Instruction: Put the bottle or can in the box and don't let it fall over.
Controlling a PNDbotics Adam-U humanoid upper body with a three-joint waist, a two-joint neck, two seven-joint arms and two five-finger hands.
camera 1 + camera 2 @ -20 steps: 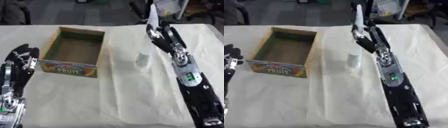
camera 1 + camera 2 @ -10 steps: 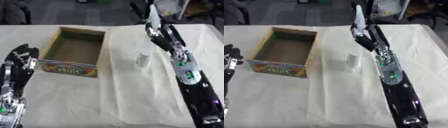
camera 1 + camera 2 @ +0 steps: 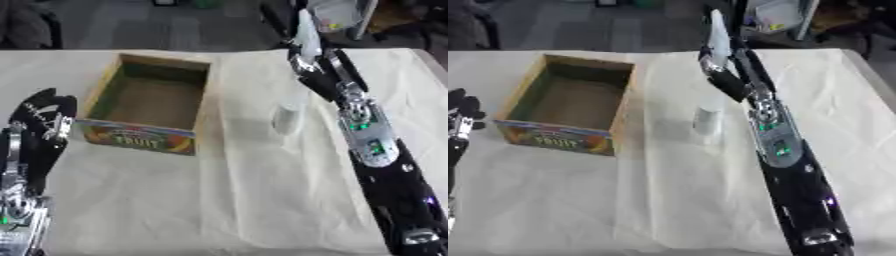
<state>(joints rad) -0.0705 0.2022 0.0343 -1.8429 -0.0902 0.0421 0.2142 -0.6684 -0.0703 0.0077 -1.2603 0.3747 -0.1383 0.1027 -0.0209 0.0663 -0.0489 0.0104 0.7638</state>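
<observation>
A small pale, translucent bottle (image 3: 286, 118) stands upright on the white cloth, just right of the cardboard fruit box (image 3: 136, 137). The box is open on top and nothing shows inside it. My right arm reaches up the right side of the table. Its hand (image 3: 309, 56) lies beyond and slightly right of the bottle, fingers straight and pointing away, apart from the bottle and holding a pale white object upright. My left hand (image 3: 42, 126) rests open at the lower left, fingers up, next to the box's front left corner.
A white cloth (image 3: 227, 200) covers the table, with wrinkles near the front. Dark chairs and clutter stand beyond the far edge (image 3: 780, 20). My right forearm (image 3: 779, 145) lies close along the bottle's right side.
</observation>
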